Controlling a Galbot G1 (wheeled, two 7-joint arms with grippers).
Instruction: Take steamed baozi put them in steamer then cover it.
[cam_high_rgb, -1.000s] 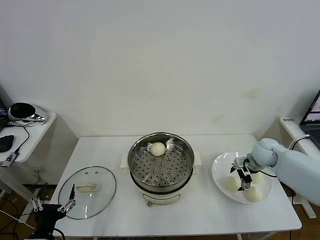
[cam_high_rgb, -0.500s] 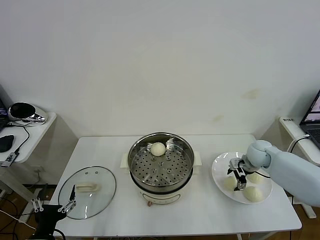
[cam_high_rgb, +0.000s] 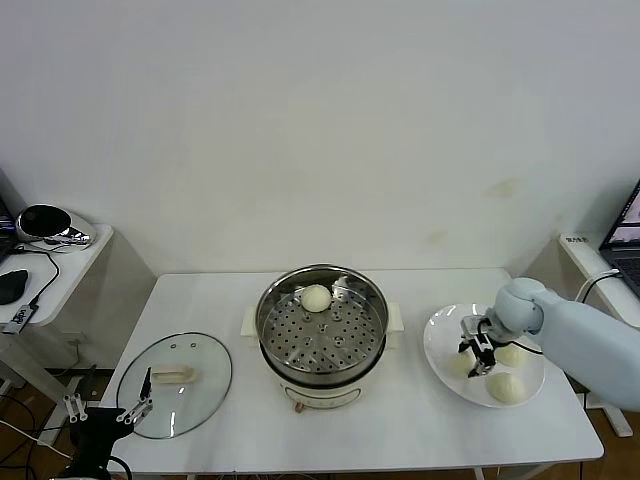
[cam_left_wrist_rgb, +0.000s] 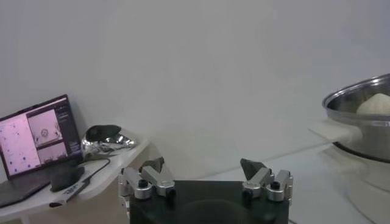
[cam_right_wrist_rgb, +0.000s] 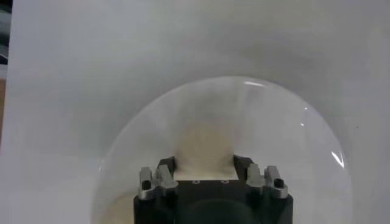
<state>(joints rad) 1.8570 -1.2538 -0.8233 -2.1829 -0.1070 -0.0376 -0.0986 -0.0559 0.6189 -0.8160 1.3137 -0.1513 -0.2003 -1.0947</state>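
On the right side of the white table (cam_high_rgb: 420, 430), a flat, glossy white plate (cam_high_rgb: 437, 335) is seen carrying three smooth, rounded cream-white baozi. The right gripper (cam_high_rgb: 476, 348) is lowered over the one nearest the steamer, the left baozi (cam_high_rgb: 461, 365). In the right wrist view its dark fingers (cam_right_wrist_rgb: 166, 165) are spread to either side of that pale dough dome, close against its flanks; whether they actually press it cannot be told. Two more buns lie just beside it: the front baozi (cam_high_rgb: 504, 386) and the rear baozi (cam_high_rgb: 512, 354), the latter partly hidden behind the arm.

At the table's centre the steamer (cam_high_rgb: 321, 335) is placed, a round pot of shiny stainless steel on a cream-white base with side handles. Its perforated tray is exposed, and a single steamed baozi (cam_high_rgb: 316, 297) rests on it near the far wall.

Well apart on the left, the cover (cam_high_rgb: 175, 384) lies flat on the table: a round clear glass disc with a metal rim and a cream-white bar handle. The left gripper (cam_high_rgb: 105, 411) is held well above table height just off the table's front-left corner, its silver-jointed fingers spread wide with nothing between them. Beyond it a side shelf (cam_high_rgb: 70, 265) bears a rounded chrome object (cam_high_rgb: 45, 224).
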